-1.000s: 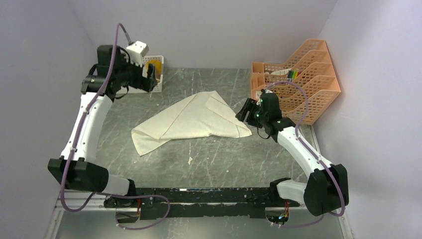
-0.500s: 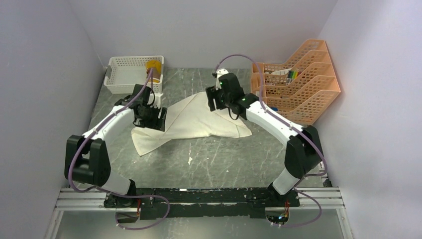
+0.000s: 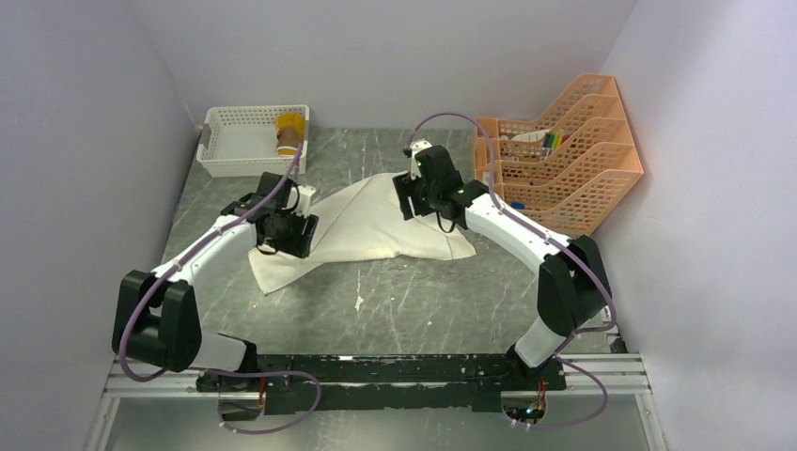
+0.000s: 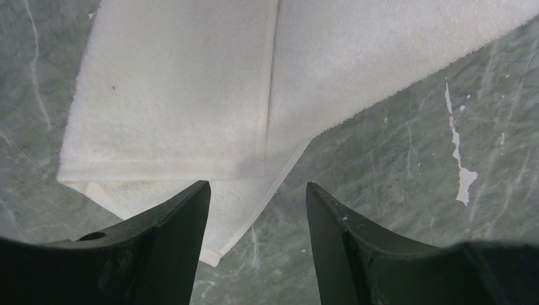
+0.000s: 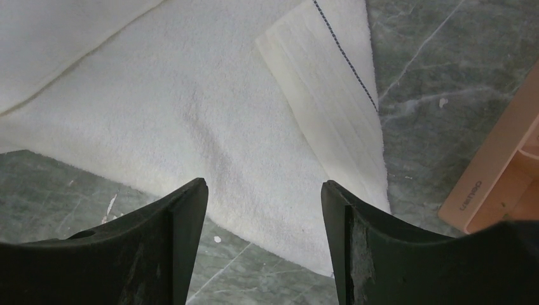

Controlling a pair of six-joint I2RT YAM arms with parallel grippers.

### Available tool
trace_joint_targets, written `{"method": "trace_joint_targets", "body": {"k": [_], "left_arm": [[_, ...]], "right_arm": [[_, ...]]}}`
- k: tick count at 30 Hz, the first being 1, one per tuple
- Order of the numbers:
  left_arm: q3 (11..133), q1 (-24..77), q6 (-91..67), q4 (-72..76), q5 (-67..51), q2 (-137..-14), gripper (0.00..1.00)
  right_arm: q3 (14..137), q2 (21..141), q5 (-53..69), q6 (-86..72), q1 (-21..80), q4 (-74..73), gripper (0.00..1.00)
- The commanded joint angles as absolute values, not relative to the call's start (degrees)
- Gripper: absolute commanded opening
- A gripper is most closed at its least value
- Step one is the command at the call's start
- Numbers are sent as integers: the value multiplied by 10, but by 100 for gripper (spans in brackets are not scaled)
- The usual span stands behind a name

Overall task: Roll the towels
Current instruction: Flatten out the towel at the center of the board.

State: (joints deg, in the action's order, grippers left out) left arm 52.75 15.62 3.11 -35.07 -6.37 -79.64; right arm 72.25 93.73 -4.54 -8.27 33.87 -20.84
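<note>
The cream towel (image 3: 367, 225) lies loosely folded and flat on the table's middle. It also shows in the left wrist view (image 4: 184, 95) and in the right wrist view (image 5: 191, 108). My left gripper (image 3: 288, 235) hovers open over the towel's left end, its jaws (image 4: 257, 190) empty above a folded corner. My right gripper (image 3: 412, 199) hovers open over the towel's far right part, its jaws (image 5: 264, 187) empty above the cloth. The mustard-yellow towel (image 3: 289, 132) sits rolled in the white basket (image 3: 240, 141).
An orange tiered paper tray (image 3: 564, 155) stands at the back right, close to my right arm; its corner shows in the right wrist view (image 5: 502, 184). The white basket stands at the back left. Side walls close in on both sides.
My left arm came from the basket down to the towel's left end. My right arm swung from the towel's right corner to its far side. The towel has not moved.
</note>
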Motion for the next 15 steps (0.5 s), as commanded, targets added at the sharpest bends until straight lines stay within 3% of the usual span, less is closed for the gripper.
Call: {"method": "trace_joint_targets", "body": {"k": [1,9,15], "left_arm": [[533,192,71,-352,23,-805,70],[544,218,121,-368,86,-855,84],[573,218,141,-368,86,-898,83]], "right_arm": [[714,911,-49,-71,338,-203,66],[714,902,-49,-59,338,-207,67],[699,895,-47,-56,334,-199,67]]}}
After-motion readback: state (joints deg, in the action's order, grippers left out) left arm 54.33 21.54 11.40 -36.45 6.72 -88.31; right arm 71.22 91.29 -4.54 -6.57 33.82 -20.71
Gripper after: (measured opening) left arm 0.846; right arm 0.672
